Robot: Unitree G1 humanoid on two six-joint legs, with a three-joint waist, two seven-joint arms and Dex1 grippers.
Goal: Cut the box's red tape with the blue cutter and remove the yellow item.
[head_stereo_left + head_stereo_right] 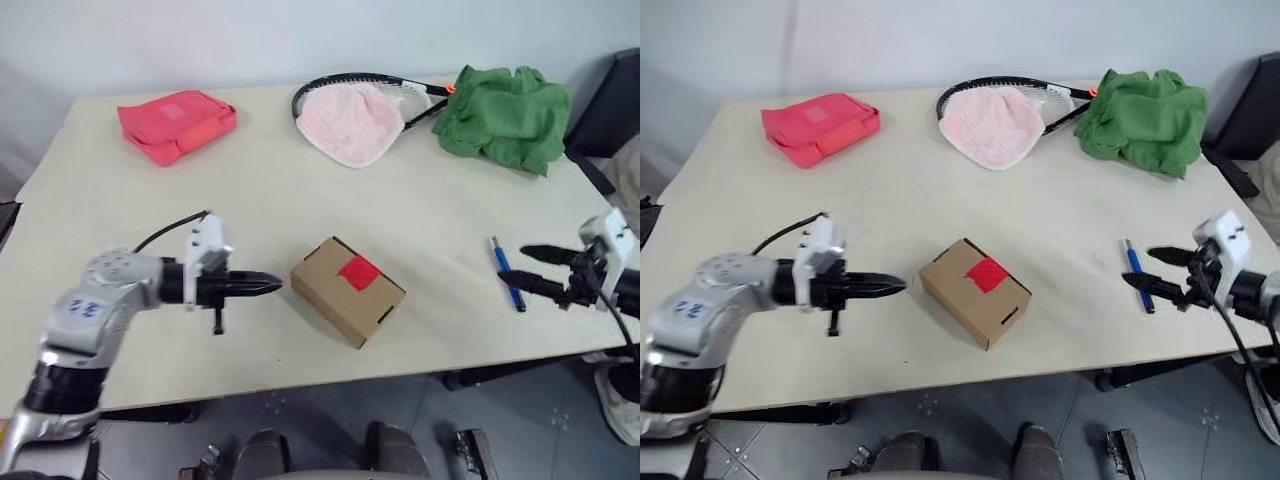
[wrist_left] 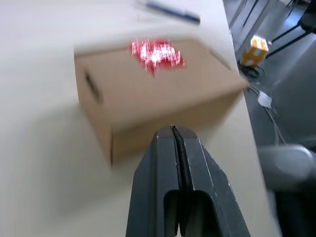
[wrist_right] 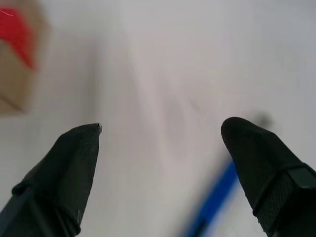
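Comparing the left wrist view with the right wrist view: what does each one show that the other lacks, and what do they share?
Left wrist view alone: the left gripper, its fingers pressed shut, pointing at the side of the box, whose whole top and slotted end are visible; floor clutter lies past the table edge.

Right wrist view alone: the right gripper, fingers wide apart, with nothing between them.

Both: the box with its red tape, the blue cutter lying on the table, which is light-coloured.
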